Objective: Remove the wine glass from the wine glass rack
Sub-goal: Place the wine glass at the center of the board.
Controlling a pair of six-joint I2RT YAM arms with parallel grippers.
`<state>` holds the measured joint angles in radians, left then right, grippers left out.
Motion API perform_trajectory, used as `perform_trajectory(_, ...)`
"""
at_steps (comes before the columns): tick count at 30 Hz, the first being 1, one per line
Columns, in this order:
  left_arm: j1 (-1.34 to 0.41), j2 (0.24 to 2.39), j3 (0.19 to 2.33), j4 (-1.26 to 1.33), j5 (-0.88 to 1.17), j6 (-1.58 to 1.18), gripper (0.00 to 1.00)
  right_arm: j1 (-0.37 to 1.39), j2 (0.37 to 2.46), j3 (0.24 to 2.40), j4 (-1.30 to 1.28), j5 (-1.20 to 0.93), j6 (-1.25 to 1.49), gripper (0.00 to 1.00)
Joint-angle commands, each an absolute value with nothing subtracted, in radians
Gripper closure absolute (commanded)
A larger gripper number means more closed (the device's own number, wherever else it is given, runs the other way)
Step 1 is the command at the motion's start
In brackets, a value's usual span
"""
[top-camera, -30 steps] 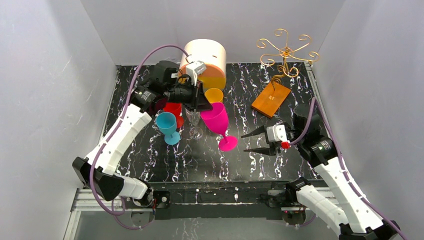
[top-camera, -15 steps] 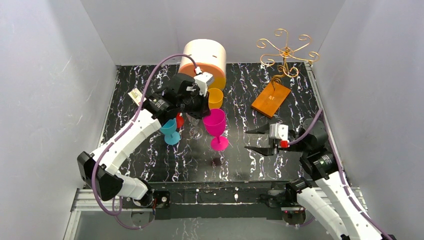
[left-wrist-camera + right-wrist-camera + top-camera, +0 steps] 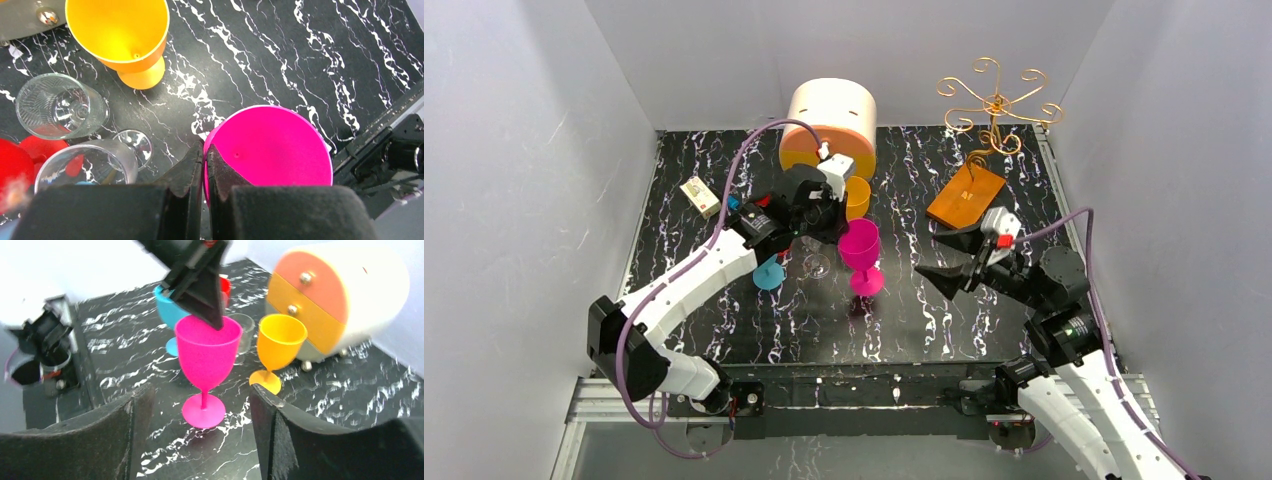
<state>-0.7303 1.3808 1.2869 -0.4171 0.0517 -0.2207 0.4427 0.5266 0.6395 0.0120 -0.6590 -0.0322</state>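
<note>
The pink wine glass [image 3: 860,243] is upright near the middle of the table, its foot [image 3: 203,410] at or just above the surface. My left gripper [image 3: 205,146] is shut on its rim, one finger inside the bowl [image 3: 272,147] and one outside; in the top view this gripper [image 3: 829,215] hangs over the glass. The right gripper [image 3: 927,253] is open, right of the glass, its fingers pointing at it. In the right wrist view the stem shows between the spread fingers [image 3: 200,390]. The gold wine glass rack [image 3: 996,100] on its wooden base [image 3: 965,197] stands back right, with no glass on it.
Around the pink glass stand an orange glass [image 3: 855,195], a blue one [image 3: 769,272], a clear one [image 3: 814,262] and a red one [image 3: 12,170]. A round cream-and-orange drawer box [image 3: 829,110] sits behind them. A small box [image 3: 700,196] lies at the back left.
The left arm has come down, bringing the pink glass from tilted to upright. The right gripper has moved toward the back, turned toward the glass and opened wider.
</note>
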Motion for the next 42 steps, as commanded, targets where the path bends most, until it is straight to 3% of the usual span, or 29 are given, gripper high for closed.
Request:
perform_trajectory(1,-0.739,1.375,1.263,-0.322,-0.029,-0.241,1.0,0.439,0.532,0.67,-0.009,-0.319,0.233,0.21)
perform_trajectory(8,-0.744,1.422,1.238,-0.279,-0.11,-0.242,1.0,0.439,0.619,0.767,-0.233,-0.08,0.461,0.15)
perform_trajectory(23,-0.75,1.499,1.233,-0.217,-0.182,-0.238,1.0,0.44,0.646,0.785,-0.404,0.16,0.731,0.14)
perform_trajectory(42,-0.765,1.517,1.213,-0.164,-0.122,-0.164,1.0,0.437,0.747,0.802,-0.434,0.149,0.75,0.11)
